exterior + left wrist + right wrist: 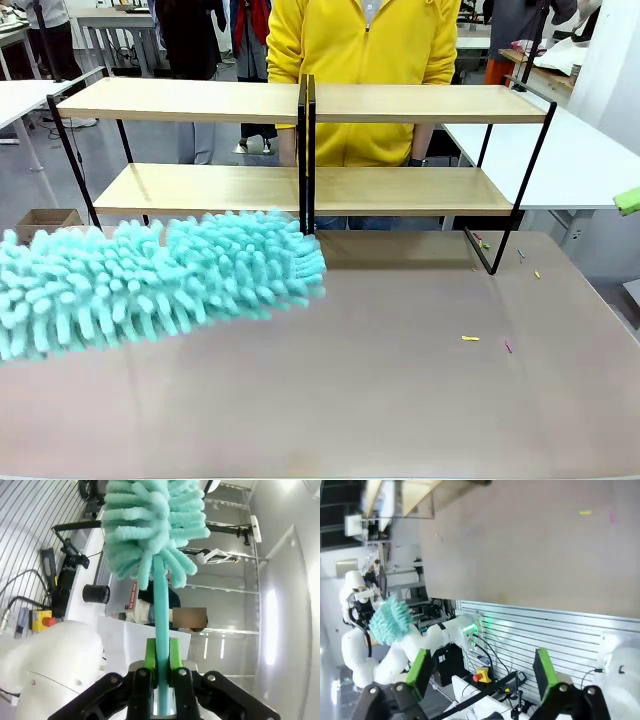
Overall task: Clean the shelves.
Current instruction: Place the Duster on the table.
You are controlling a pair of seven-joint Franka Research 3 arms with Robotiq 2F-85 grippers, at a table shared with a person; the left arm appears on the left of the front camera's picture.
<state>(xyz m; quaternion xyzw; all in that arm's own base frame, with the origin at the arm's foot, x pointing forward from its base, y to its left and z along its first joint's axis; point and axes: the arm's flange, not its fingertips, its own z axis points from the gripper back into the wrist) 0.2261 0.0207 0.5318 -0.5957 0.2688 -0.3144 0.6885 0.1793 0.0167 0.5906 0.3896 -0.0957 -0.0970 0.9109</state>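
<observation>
Shelves [300,145]: two joined racks, four boards | duster [150,280]: one | scraps counted on table [400,380]: about five | people [360,60]: at least two

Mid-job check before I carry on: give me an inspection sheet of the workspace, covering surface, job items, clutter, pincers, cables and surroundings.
Surface: brown table top, bare apart from small scraps.
Job's things: shelves, two joined two-tier racks at the far edge, boards bare; teal duster hanging over the table's left part, in front of the lower board.
Clutter: small coloured bits on the table's right part.
Pincers: left pincer shut on the duster's handle; right pincer open, holding nothing.
Cables: black cables along the slatted wall below the table.
Surroundings: person in yellow top behind the shelves; white tables to the sides.
</observation>
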